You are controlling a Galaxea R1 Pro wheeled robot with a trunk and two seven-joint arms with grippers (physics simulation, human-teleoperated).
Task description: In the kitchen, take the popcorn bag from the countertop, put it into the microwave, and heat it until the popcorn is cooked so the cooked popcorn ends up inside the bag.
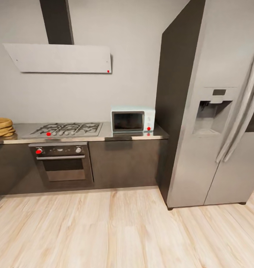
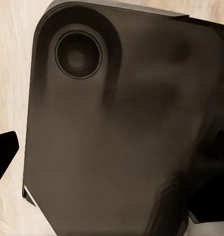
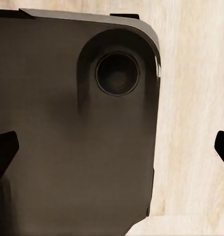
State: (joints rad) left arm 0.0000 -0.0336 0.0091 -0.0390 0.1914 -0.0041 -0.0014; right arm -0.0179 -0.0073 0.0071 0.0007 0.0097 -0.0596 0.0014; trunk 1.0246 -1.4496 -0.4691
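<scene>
The pale mint-white microwave (image 1: 132,121) stands on the grey steel countertop (image 1: 156,133) at its right end, with its dark glass door closed. A tan-brown crumpled sack with a rolled rim, the popcorn bag (image 1: 3,127), sits at the worktop's far left and is cut off by the picture's edge. No popcorn shows. My left gripper (image 2: 112,157) and right gripper (image 3: 112,150) hang open over my own dark base, each with its black fingertips (image 3: 4,147) spread wide and nothing between them. Both are far from the counter.
A steel gas hob (image 1: 67,129) lies between bag and microwave, above a dark oven (image 1: 62,163). The white flat hood (image 1: 60,57) hangs above. A tall steel fridge (image 1: 216,111) stands right of the counter. Light wooden floor (image 1: 116,230) stretches from the cabinets toward me.
</scene>
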